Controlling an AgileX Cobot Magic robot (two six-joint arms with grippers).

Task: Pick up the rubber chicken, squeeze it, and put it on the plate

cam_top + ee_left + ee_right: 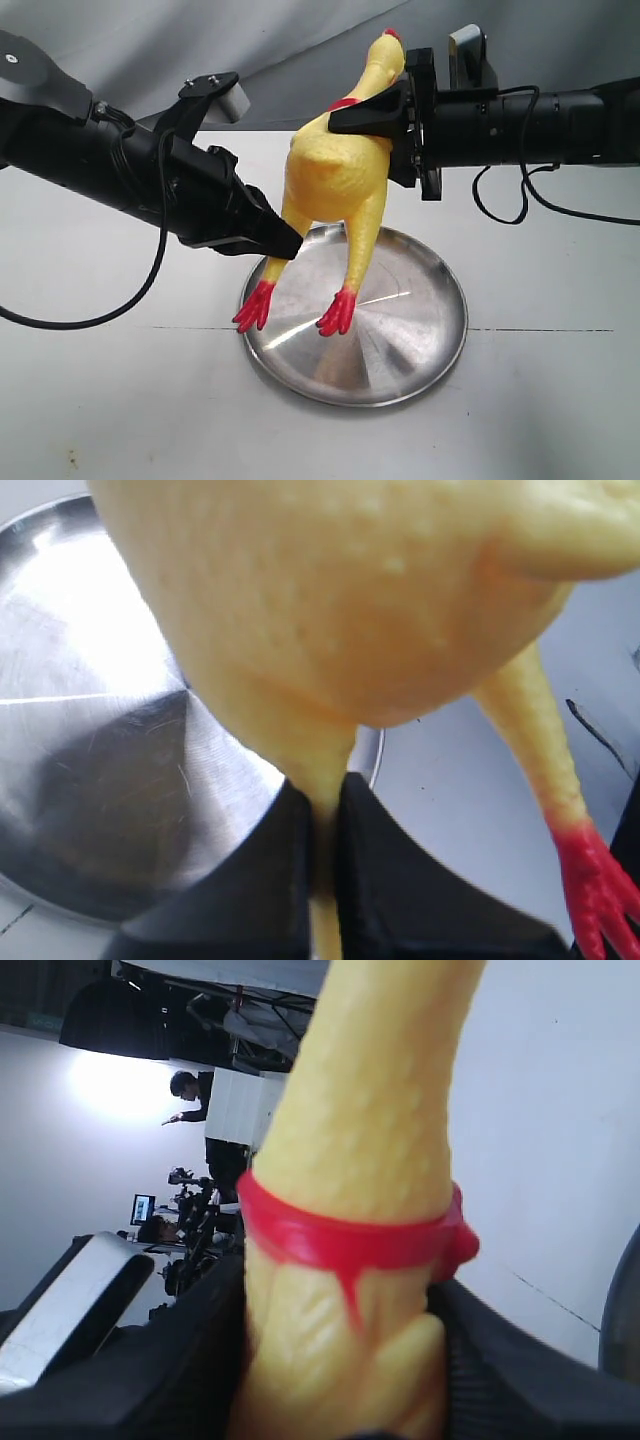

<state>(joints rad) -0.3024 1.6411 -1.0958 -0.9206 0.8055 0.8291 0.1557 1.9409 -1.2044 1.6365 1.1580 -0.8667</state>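
Note:
The yellow rubber chicken [335, 170] hangs upright in the air above the silver plate [420, 320], head up and red feet dangling. My right gripper [372, 112] is shut on its neck just below the red collar [350, 1235]. My left gripper [290, 240] is shut on the upper part of one leg, right under the plump body [340, 600]; the pinched leg [325, 780] runs between the black fingers [265, 880]. The other leg with its red foot [595, 880] hangs free beside them. The plate [90, 760] lies below.
The white table [540, 400] spreads around the plate, with a thin dark seam line [540, 330] across it. Black cables trail from both arms, one loop on the left [100, 315] and one on the right [510, 200]. A grey backdrop [200, 40] hangs behind.

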